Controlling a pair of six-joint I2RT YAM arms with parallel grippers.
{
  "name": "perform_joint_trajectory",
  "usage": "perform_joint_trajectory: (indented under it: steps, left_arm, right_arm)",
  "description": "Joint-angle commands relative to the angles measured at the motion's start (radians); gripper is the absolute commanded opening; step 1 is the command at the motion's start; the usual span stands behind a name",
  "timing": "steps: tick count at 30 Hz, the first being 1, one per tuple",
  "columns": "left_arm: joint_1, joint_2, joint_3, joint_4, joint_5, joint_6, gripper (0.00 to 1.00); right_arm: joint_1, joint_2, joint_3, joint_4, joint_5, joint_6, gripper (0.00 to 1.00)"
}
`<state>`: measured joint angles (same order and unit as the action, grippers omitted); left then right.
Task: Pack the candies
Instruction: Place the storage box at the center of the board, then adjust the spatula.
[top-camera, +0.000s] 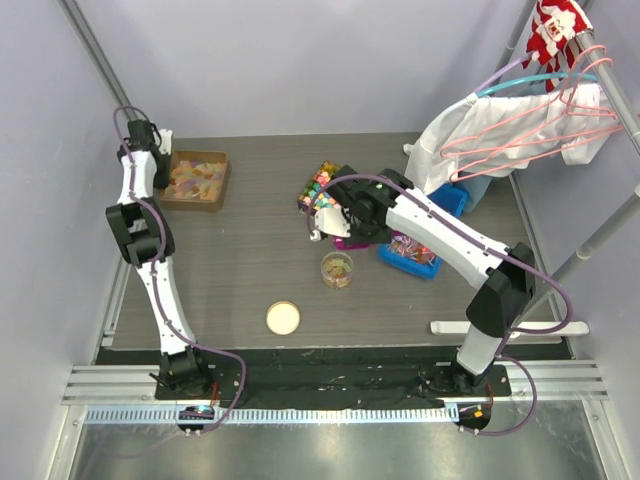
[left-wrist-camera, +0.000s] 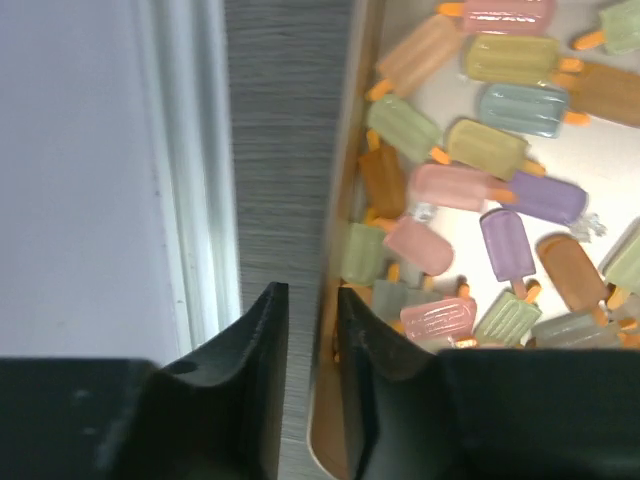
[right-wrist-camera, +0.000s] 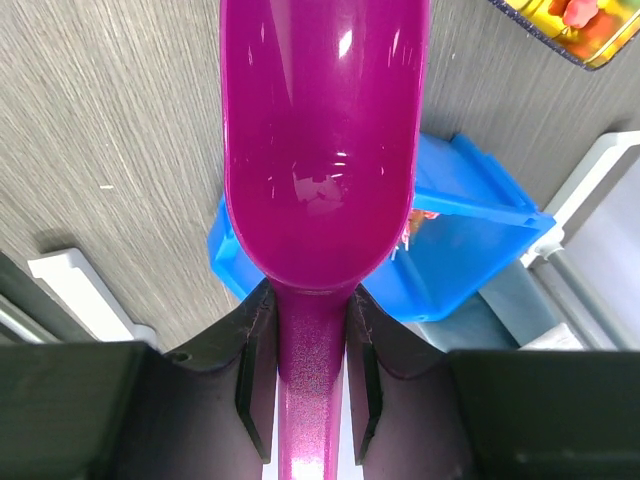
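Observation:
The candies are pastel, popsicle-shaped gummies heaped in a brown box at the back left of the table. My left gripper stands at the box's left wall, with one finger outside and one inside. Its jaws are slightly apart, open, and hold nothing. In the top view this gripper is at the box's left side. My right gripper is shut on the handle of an empty magenta scoop. The scoop hangs just behind a clear cup that holds some candies.
A round cream lid lies near the front. A blue bin sits under the right arm and shows below the scoop. A multicoloured tray is at the back centre. Clothes on hangers fill the back right.

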<state>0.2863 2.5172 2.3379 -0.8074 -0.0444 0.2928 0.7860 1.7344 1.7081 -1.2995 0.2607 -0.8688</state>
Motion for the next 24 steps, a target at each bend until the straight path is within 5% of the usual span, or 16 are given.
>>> perform_joint_trajectory:
  steps: [1,4,9,19,24]
  left_arm:
    - [0.024,0.014,0.049,0.076,-0.104,0.045,0.34]
    - [0.025,0.019,0.047,0.079,-0.107,0.055,0.38]
    - [0.033,-0.085,-0.026,0.117,-0.039,-0.004,0.61]
    - [-0.016,-0.555,-0.291,0.103,0.476,-0.153,0.92]
    - [-0.179,-0.830,-0.585,0.152,0.770,-0.135,0.90]
  right_arm:
    - [-0.011,-0.062,0.019,0.011,-0.061,0.013,0.01]
    - [-0.024,-0.072,0.009,0.028,-0.071,0.010,0.01]
    - [-0.050,-0.091,0.004,0.086,-0.127,0.027,0.01]
    - [-0.060,-0.121,-0.123,0.474,-0.221,0.164,0.01]
    - [-0.057,-0.095,-0.117,0.609,-0.289,0.260,0.01]
